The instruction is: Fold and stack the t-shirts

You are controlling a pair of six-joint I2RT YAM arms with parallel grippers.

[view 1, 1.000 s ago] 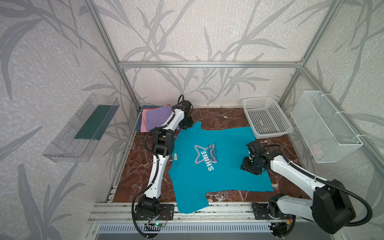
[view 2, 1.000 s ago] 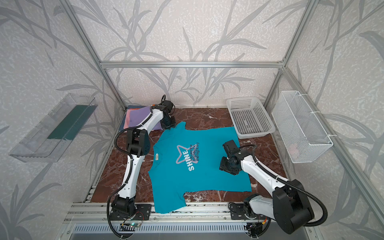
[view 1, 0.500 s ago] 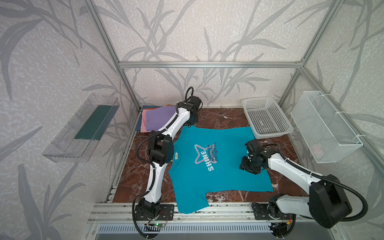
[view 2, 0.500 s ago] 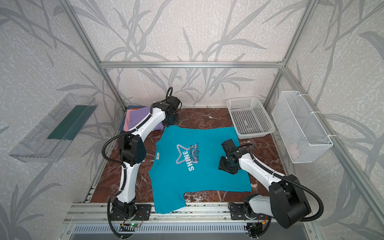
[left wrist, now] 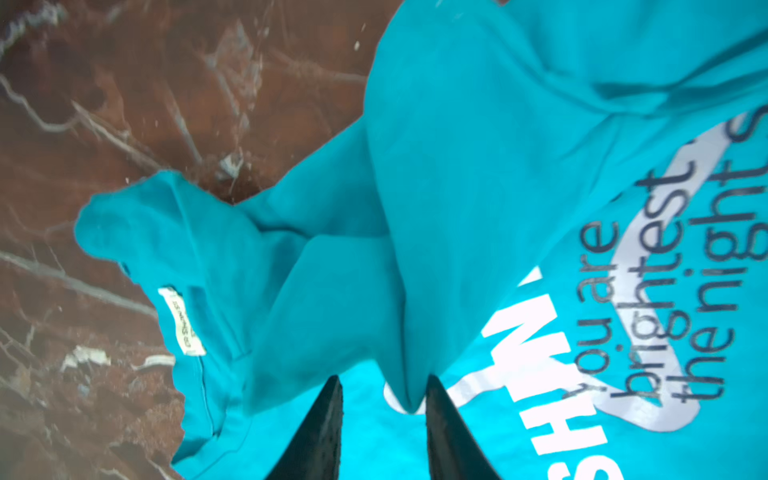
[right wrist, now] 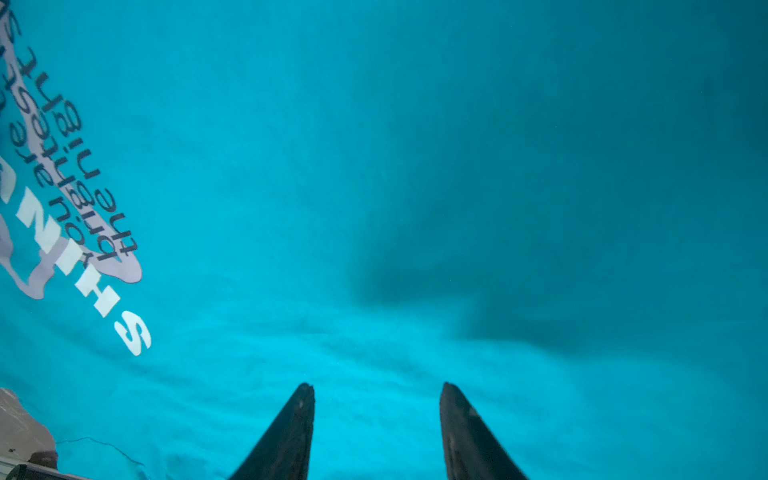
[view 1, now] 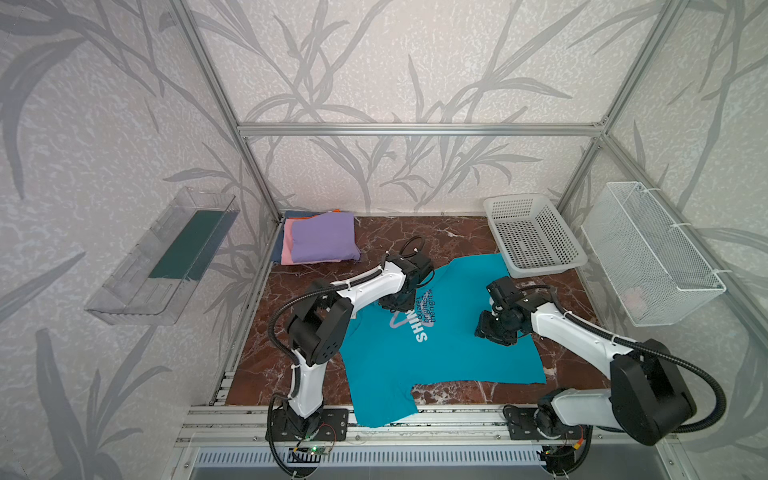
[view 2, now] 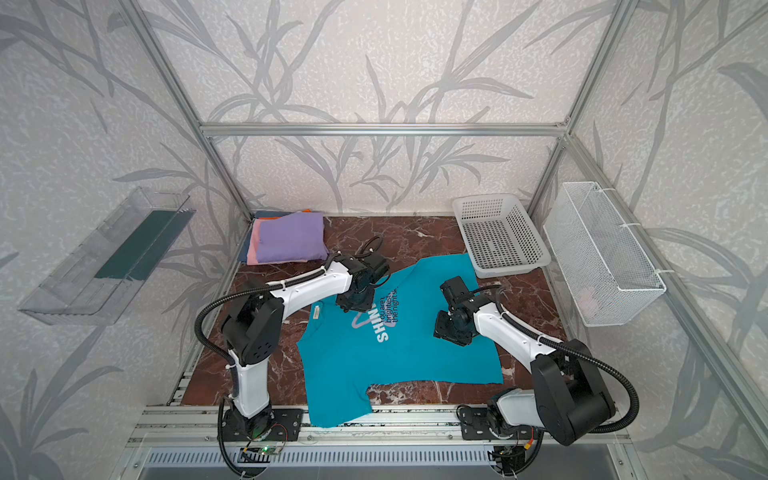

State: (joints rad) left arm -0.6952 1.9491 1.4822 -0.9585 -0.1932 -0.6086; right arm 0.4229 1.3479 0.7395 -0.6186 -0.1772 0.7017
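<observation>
Shirt [view 1: 457,353] in teal flat on surface [view 1: 415,237], sleeve folded inward. Left end effector [left wrist: 383,380] spread at fold tip; right end effector [right wrist: 377,385] spread over cloth.

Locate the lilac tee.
In both top views the lilac tee tops the folded pile in the far left corner of the table, behind the teal tee.
</observation>
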